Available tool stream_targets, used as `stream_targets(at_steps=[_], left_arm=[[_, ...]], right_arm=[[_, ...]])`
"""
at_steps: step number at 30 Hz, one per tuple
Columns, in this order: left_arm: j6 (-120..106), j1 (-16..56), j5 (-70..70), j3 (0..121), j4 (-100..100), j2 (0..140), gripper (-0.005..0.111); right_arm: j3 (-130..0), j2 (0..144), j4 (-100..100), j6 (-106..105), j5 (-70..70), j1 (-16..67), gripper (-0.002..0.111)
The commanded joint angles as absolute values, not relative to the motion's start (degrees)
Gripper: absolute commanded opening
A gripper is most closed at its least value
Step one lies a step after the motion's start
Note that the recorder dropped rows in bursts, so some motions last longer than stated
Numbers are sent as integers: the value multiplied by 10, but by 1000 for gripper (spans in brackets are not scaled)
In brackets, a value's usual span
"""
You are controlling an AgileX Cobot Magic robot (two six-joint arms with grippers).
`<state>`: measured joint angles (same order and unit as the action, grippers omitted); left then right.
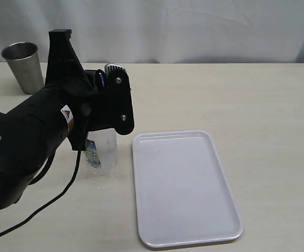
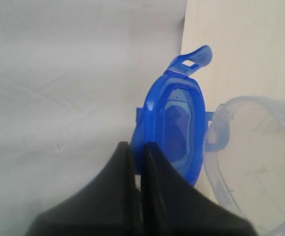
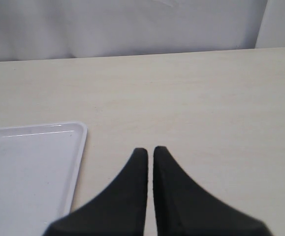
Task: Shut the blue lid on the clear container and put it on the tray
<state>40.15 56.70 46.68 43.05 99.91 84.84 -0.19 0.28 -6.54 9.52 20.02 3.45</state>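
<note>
My left gripper is shut on one edge of the blue lid, which it holds on its side with one snap flap sticking out. Right beside the lid is the open rim of the clear container. The exterior view has the container standing upright on the table just left of the white tray, its top hidden behind my left arm. Over bare table beside the tray's corner, my right gripper is shut with nothing in it. It does not show in the exterior view.
A grey steel cup stands at the far left of the table near the white backdrop. The backdrop fills much of the left wrist view behind the lid. A black cable trails across the table from the left arm.
</note>
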Motion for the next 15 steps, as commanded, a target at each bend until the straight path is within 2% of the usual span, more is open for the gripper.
stream_targets(at_steps=[1,15], left_arm=[[407,571,453,424,995,846,0],[401,580,439,383,937,846,0]], right_arm=[[0,0,-64,96,198,34,4],[0,0,-64,96,198,34,4]])
